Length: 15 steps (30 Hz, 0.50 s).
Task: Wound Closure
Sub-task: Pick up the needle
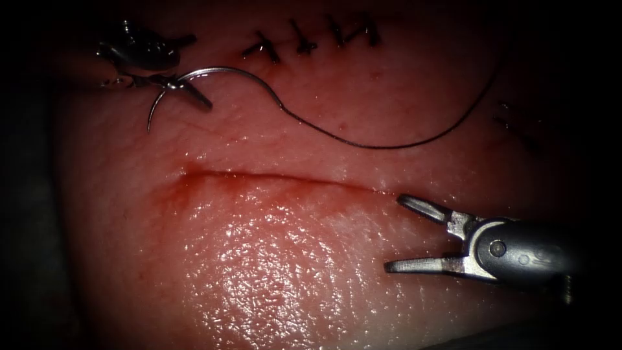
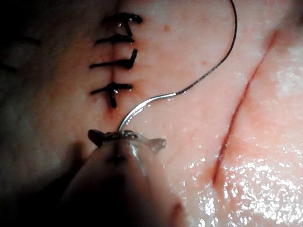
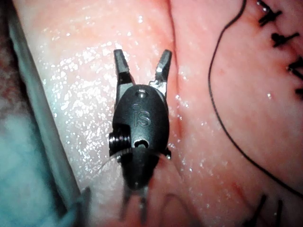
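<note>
Steel needle (image 1: 170, 87) held mid-curve by left claw (image 1: 173, 86) at 10 o'clock, clear of tissue (image 1: 272, 259); thread (image 1: 389, 144) trails right. Right claw (image 1: 396, 232) wide, empty, near cut (image 1: 272, 176).

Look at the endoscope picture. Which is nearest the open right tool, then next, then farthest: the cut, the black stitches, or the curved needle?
From the right tool:
1. The long red cut in the tissue, just beside its upper jaw.
2. The row of black stitches, higher up.
3. The curved steel needle, far left, held mid-curve by the left tool, out of the tissue.
</note>
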Tool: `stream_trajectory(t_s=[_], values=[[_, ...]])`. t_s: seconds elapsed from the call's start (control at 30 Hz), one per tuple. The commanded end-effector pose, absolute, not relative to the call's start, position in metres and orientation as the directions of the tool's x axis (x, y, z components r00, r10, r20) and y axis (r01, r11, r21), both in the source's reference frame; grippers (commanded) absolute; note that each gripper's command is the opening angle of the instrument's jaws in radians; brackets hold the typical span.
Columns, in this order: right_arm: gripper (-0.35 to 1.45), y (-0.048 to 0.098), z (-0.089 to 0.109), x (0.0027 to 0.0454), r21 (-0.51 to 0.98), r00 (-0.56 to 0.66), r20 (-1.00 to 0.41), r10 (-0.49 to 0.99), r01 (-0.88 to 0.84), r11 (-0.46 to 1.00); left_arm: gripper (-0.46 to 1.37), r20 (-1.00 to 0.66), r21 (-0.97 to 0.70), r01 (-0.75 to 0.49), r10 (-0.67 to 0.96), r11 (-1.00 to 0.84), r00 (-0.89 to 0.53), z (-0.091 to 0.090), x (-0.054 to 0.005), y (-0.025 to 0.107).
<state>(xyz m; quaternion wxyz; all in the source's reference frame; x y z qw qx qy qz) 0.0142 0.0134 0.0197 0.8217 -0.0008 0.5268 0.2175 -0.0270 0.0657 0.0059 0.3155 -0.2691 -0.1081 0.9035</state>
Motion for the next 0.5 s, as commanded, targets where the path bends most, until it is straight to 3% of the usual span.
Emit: stream_trajectory(t_s=[0.03,0.43,0.5], values=[[0.91,0.0134,0.0197,0.0142,0.228,0.35,-0.866,0.357,-0.359,0.905,0.82,-0.399,-0.379,-0.506,0.63,-0.775,-0.666,0.0061,-0.027,0.0655],[0.92,0.0134,0.0195,0.0143,0.229,0.35,-0.865,0.358,-0.359,0.905,0.65,-0.33,-0.402,-0.514,0.644,-0.758,-0.691,0.0075,-0.0261,0.065],[0.92,0.0133,0.0195,0.0143,0.23,0.35,-0.865,0.358,-0.359,0.905,0.53,-0.317,-0.407,-0.518,0.648,-0.752,-0.692,0.0075,-0.0258,0.065]])
